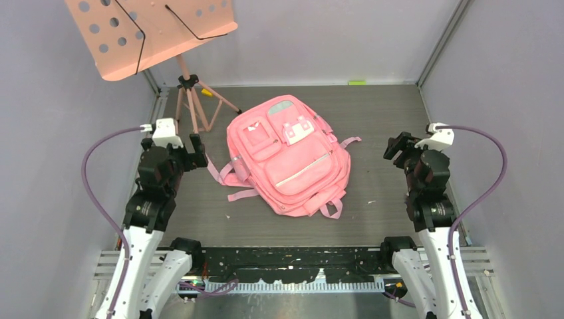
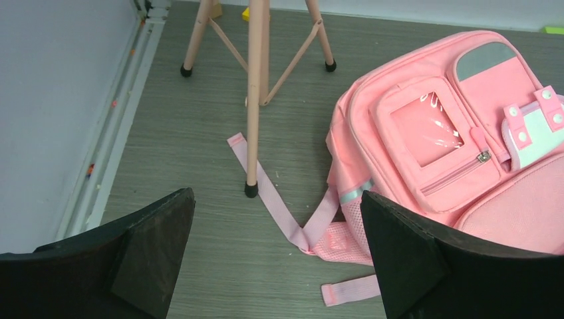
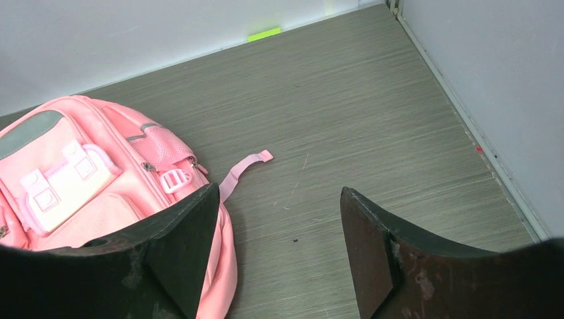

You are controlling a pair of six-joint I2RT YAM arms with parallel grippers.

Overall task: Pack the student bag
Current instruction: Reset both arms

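**Watching for a strap snag by the stand**

Left claw (image 1: 197,151) is standing wide apart, holding nothing. A pink strap (image 2: 276,203) is lying against the music stand (image 1: 166,40)'s tripod foot, so tugging it is risking a topple. Student bag (image 1: 289,156) is lying flat mid-desk (image 1: 379,106), zips seemingly closed. Right claw (image 1: 396,147) is gaping too, empty. Nothing to pack is showing, and the bag's main opening is hiding from view.
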